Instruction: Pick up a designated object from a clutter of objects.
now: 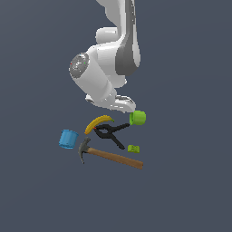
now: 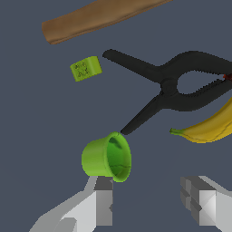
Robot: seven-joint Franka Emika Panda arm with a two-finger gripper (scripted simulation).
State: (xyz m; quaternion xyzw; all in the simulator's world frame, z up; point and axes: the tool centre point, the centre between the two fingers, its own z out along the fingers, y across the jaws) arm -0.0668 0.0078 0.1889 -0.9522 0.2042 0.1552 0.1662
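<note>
wrist view: green cup (image 2: 107, 157) lying on its side on the dark floor (image 2: 41, 118), long axis roughly level with the surface, flared open mouth turned toward the banana (image 2: 209, 127) and closed base turned away from it. sits just ahead of one finger (image 2: 103, 201) of the gripper (image 2: 154, 204), touching or nearly touching that fingertip, not between the jaws. jaws spread wide apart, nothing held, open gap between them showing only bare floor. beyond the cup from the jaws, black clamp (image 2: 174, 86), one slim handle tip reaching right to the cup's rim, contact impossible to confirm. further out, tiny green block (image 2: 86, 68) lying alone, and past it the wooden handle of the hammer (image 2: 97, 18). banana beside the clamp, ahead of the other finger (image 2: 201, 201), stem end pointing toward the cup. exterior view: same cup (image 1: 137, 118) on its side just under the white arm (image 1: 108, 68), at the clutter's edge on the exterior view's right, axis running across the picture. fingers themselves hidden behind the wrist here. blue cup (image 1: 68, 139) well apart, on the far side of the clutter, next to the hammer's head; banana (image 1: 98, 123), clamp (image 1: 111, 132), block (image 1: 133, 148) and hammer (image 1: 111, 156) in between.
</note>
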